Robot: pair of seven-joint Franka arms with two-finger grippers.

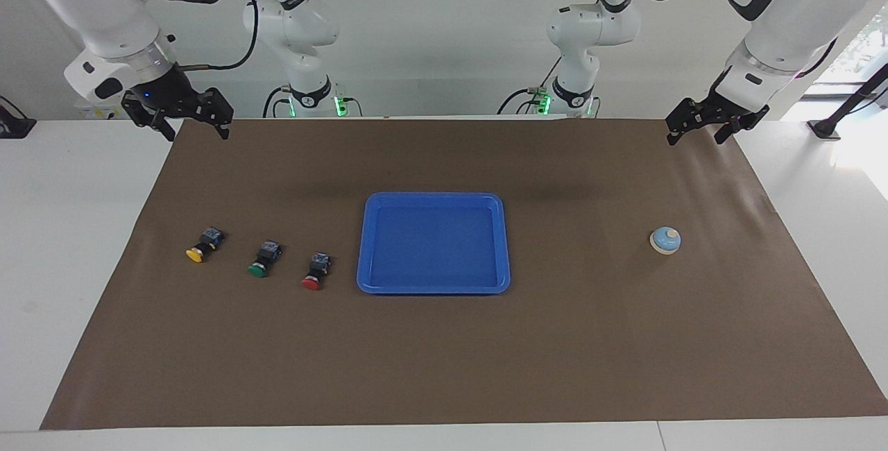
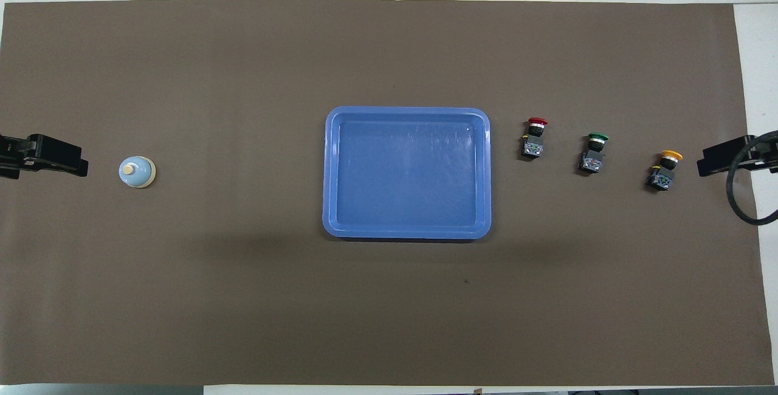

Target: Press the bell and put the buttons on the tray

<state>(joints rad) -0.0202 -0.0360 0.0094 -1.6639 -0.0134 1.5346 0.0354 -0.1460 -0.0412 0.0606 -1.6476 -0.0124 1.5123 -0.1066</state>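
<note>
You see 1 bell point(image 1: 665, 240) | 1 tray point(image 1: 433, 200), bare | 3 buttons point(image 1: 263, 259) at tray's 9 o'clock in facing view | left gripper point(image 1: 707, 124) and right gripper point(image 1: 187, 120) both spread, holding nothing, raised over mat's short ends.

The bright-blue tray point(image 1: 433, 201) is lying flat mid-desk, holding nothing. Three black-bodied buttons are lying on their sides in a row toward the right arm's end: red button point(image 1: 316, 273) just beside the tray, green button point(image 1: 264, 259), then yellow button point(image 1: 205, 244). The light-blue bell point(image 1: 665, 240) is sitting upright, apparently unpressed, toward the left arm's end.
</note>
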